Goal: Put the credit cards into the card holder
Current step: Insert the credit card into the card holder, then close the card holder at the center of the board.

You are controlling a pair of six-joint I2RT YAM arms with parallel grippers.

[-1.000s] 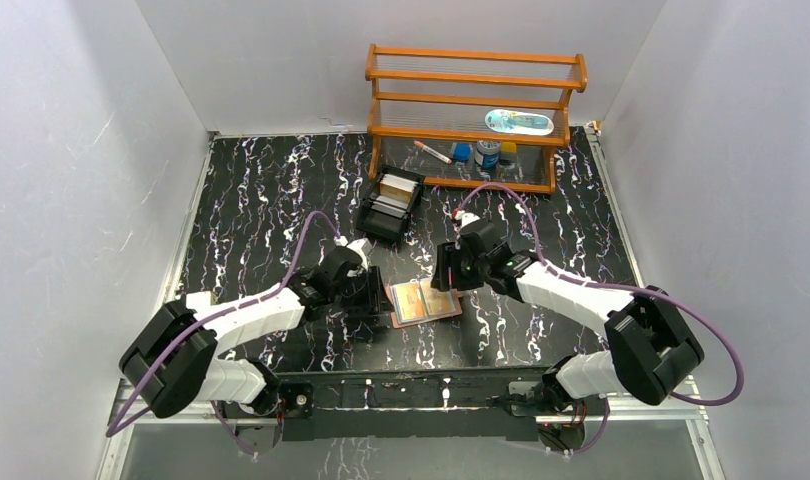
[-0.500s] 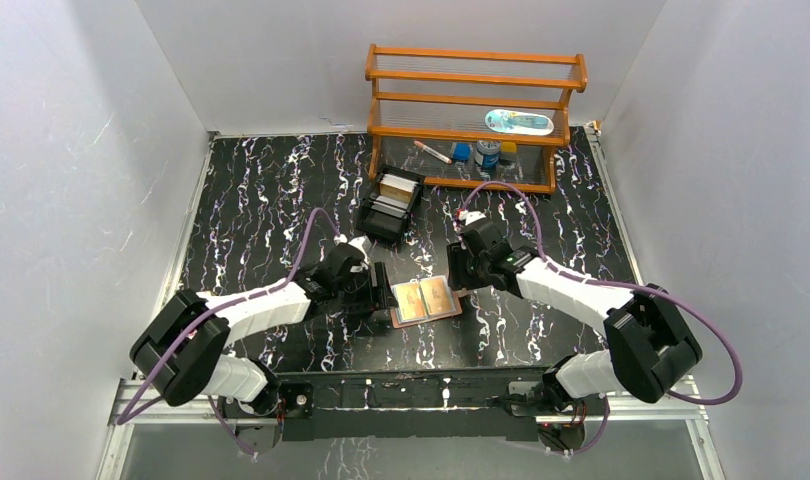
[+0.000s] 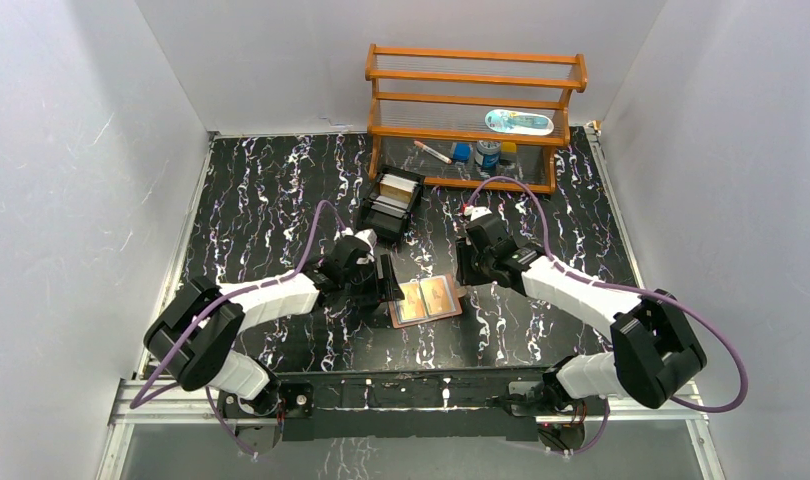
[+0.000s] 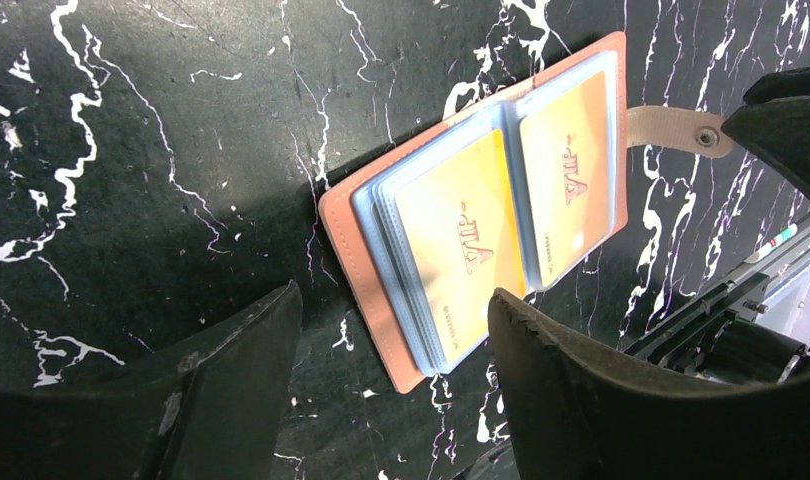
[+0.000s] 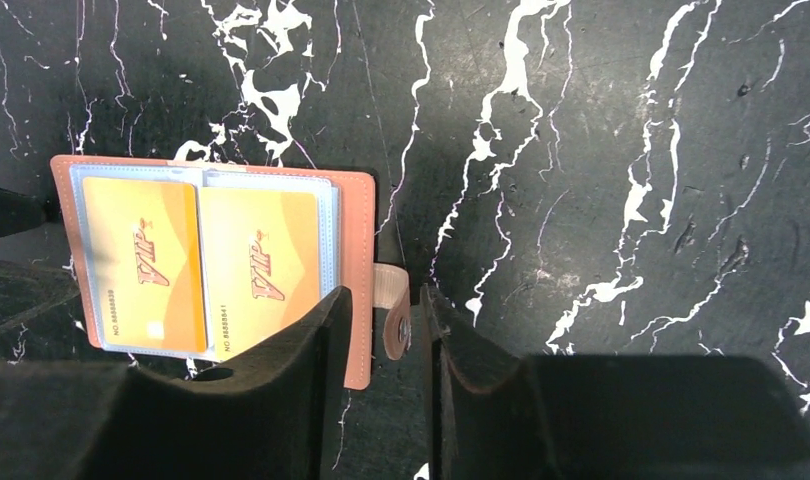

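Note:
The tan card holder point(image 3: 426, 298) lies open on the black marbled table, with two yellow-orange credit cards point(image 3: 413, 297) in its clear sleeves. In the left wrist view the holder point(image 4: 346, 230) and cards point(image 4: 461, 230) lie just ahead of my left gripper point(image 4: 393, 300), which is open, empty and by the holder's left edge point(image 3: 386, 280). My right gripper point(image 3: 464, 272) is at the holder's right edge. In the right wrist view its jaws point(image 5: 384, 295) stand narrowly apart around the snap tab point(image 5: 391, 300), gripping nothing, beside the cards point(image 5: 256, 265).
A black open tray point(image 3: 389, 205) holding more cards stands behind the holder. A wooden rack point(image 3: 476, 110) with small items stands at the back. White walls enclose the table on three sides.
My left gripper has moved slightly back, still by the holder's left edge. My right gripper has shifted slightly right and back. The holder has stayed in place.

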